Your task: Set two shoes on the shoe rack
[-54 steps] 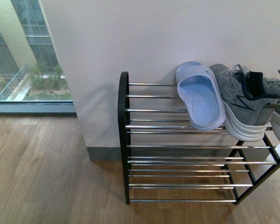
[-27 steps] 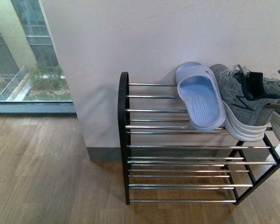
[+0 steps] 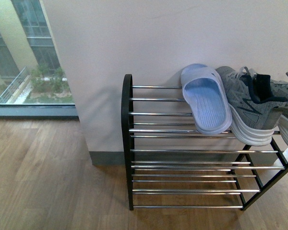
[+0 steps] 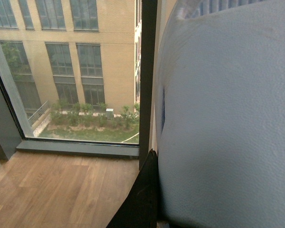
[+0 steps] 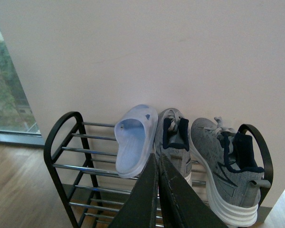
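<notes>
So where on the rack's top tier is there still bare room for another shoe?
The top rods of the shoe rack are bare between the black arched side rail and the blue slide. Beyond it, two grey sneakers crowd the rest.

Front view, last second: nothing shifted
Slide [image 3: 206, 99]: lay in the same spot on the shoe rack [image 3: 127, 143]
Sneakers [image 3: 252, 103]: showed no displacement
Arms: none entered the front view
</notes>
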